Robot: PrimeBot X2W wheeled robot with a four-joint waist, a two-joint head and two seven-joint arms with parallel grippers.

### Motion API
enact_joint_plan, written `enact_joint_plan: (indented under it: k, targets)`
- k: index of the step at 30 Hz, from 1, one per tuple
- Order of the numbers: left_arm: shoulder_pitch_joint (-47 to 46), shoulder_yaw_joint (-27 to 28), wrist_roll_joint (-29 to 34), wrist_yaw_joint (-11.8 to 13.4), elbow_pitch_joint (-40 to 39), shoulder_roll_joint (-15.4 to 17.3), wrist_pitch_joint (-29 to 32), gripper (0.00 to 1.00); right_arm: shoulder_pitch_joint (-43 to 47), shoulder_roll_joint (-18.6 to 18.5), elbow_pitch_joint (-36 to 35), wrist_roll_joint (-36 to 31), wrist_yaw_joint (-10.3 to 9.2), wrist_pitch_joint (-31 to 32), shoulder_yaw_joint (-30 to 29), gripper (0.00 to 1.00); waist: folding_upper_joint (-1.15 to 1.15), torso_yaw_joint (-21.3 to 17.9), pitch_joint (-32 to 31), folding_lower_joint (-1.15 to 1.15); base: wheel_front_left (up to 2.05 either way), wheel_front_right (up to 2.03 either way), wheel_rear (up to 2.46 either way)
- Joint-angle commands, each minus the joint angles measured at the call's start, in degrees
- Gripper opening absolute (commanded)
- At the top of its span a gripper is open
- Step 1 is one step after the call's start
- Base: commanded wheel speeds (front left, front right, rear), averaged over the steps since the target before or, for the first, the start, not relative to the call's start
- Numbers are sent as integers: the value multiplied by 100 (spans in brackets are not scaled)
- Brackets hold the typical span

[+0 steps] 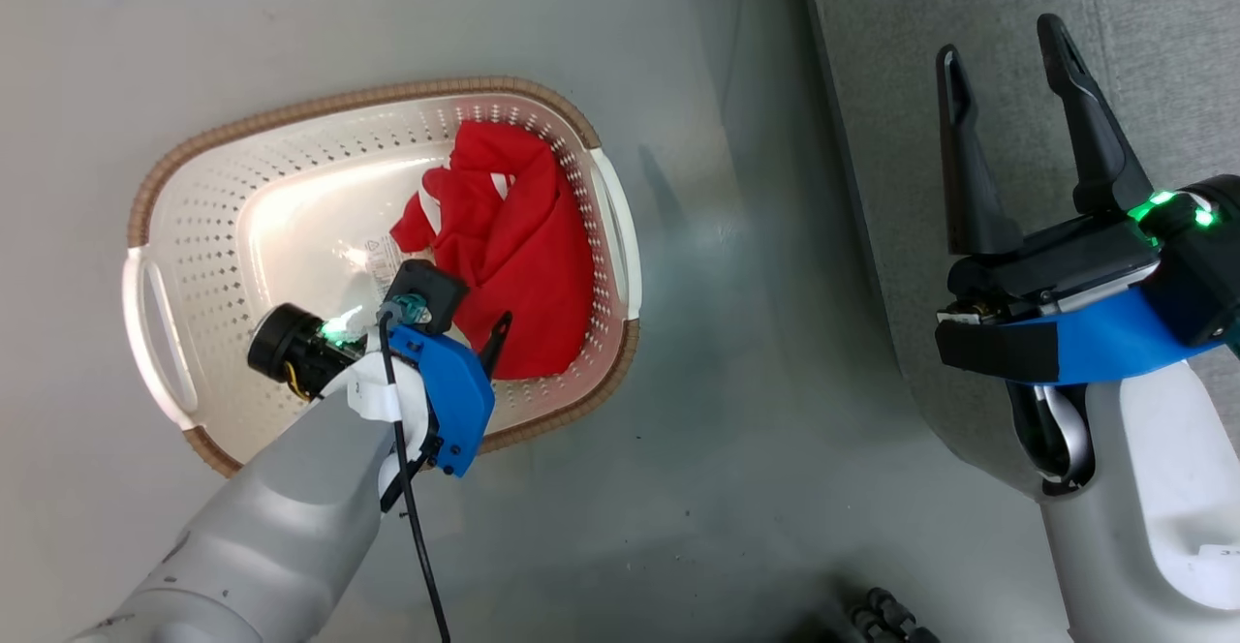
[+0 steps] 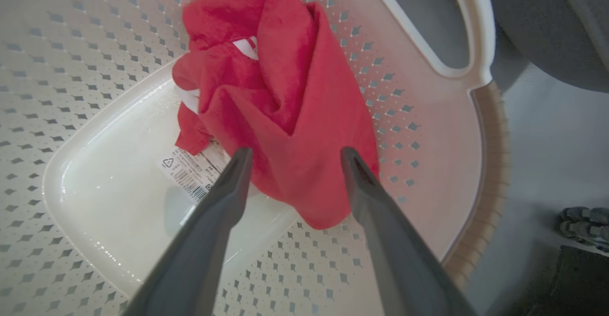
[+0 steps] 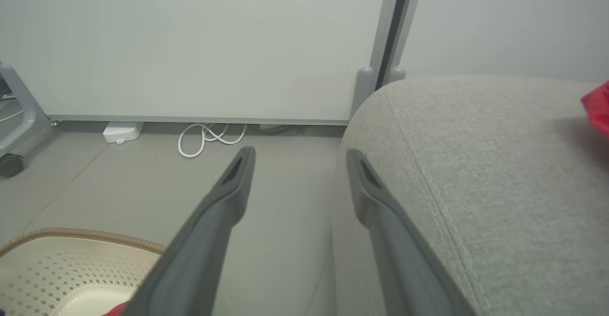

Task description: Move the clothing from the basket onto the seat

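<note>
Head view: the basket (image 1: pixel 194 236) stands on the floor (image 1: pixel 736 382) with one red garment (image 1: pixel 513 236) bunched in its right half, against the wall. The left gripper (image 1: pixel 489 338) reaches down inside the basket at the garment's near edge. The right gripper (image 1: pixel 1001 38) hangs over the seat (image 1: pixel 872 4), jaws spread and carrying nothing. Left wrist view: the left jaws are spread, their tips either side of the garment's lower fold and not closed on it. Contact cannot be confirmed. A printed label (image 2: pixel 190 171) shows on the bare basket floor beside the cloth. Right wrist view: a red patch (image 3: pixel 598 106) lies on the seat at the frame's right edge, apparently a garment already delivered. Assessment: roughly half done. The basket garment is not yet gripped, lifted or carried across.
</note>
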Motion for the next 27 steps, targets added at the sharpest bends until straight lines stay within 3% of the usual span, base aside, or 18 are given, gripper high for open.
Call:
enact_joint_plan:
  k: [1, 19, 20, 21, 22, 23, 27]
  targets:
    - [-149, -54, -39, -6, 12, 25, -18, 100, -106, -36, -46, -28, 1, 0, -7, 100, 0, -11, 120, -1, 0, 0, 0]
    - [-766, -567, -397, -7, 184, -87, -68, 100, -226, -11, -296, -84, 1, 1, -53, 100, 0, -67, 817, -1, 0, 0, 0]
    - [-789, -579, -398, -7, 176, -97, -97, 94, -230, -10, -296, -86, 1, 0, -56, 100, 0, -67, 829, -1, 0, 0, 0]
    - [-806, -590, -406, -7, 174, -100, -107, 41, -237, -9, -294, -86, 1, 1, -60, 100, 0, -66, 838, -1, 0, 0, 0]
    - [-826, -603, -378, -7, 157, -102, -128, 8, -245, -7, -287, -83, 1, 0, -60, 100, 0, -68, 846, -1, 0, 0, 0]
    - [-833, -612, -361, -7, 146, -102, -132, 0, -248, -6, -277, -81, 1, 0, -59, 100, 0, -69, 849, -1, 0, 0, 0]
    - [-834, -638, -336, -7, 116, -97, -166, 0, -245, 9, -238, -75, 1, 0, -56, 100, 0, -71, 841, -1, 0, 0, 0]
